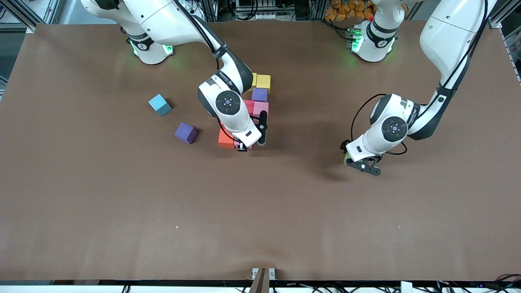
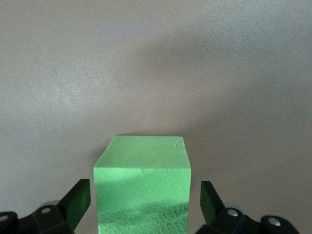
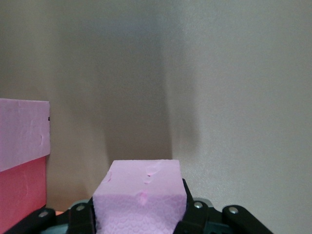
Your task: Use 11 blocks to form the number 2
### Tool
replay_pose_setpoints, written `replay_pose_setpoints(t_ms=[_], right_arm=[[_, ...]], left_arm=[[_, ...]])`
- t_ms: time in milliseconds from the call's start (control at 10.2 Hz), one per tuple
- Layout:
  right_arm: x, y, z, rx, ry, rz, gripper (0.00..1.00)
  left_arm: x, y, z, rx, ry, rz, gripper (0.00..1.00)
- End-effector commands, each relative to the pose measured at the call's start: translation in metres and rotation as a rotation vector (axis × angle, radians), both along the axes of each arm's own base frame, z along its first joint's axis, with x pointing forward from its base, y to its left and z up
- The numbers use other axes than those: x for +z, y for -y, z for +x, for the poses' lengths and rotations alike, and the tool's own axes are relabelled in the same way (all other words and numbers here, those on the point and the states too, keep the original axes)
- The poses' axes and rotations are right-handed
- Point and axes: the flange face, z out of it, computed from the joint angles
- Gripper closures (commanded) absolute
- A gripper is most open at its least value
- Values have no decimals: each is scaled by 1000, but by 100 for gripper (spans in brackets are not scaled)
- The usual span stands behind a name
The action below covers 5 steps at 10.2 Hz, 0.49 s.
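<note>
A plain brown mat covers the table [image 1: 122, 203], with metal framing and cables along its edges and wide bare room over the half nearest the front camera. The partly built number 2 [image 1: 254, 110] sits mid-table between the two bases: a yellow block [image 1: 263, 82] at its 12 o'clock end, a purple block [image 1: 259, 94] next, then a pink block [image 1: 261, 108] touching a red block [image 1: 248, 106], and an orange block [image 1: 225, 139] at the 6 o'clock end.

The right gripper [image 1: 248, 143] is low at that end, clamped on a pink cube [image 3: 140, 202] just beside the orange one; whether the cube rests on the mat is hard to tell.

At about 9 o'clock from the digit, well apart, lie a cyan block [image 1: 159, 104] and a loose purple block [image 1: 185, 133].

At about 3 o'clock, on open mat, the left gripper [image 1: 358, 162] straddles a green block [image 2: 142, 187], its fingers [image 2: 78, 201] apart with gaps on both sides.
</note>
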Motion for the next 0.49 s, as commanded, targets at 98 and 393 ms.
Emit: replay_pose_setpoints(t_ms=[98,393], right_arm=[[-6,6,0,-3,-3,-2,48],[-12,6,0,0,-1,-2,48]], left_arm=[[-1,-1,2,-8,17,5,66],[2,0,3,29,19,6,73]])
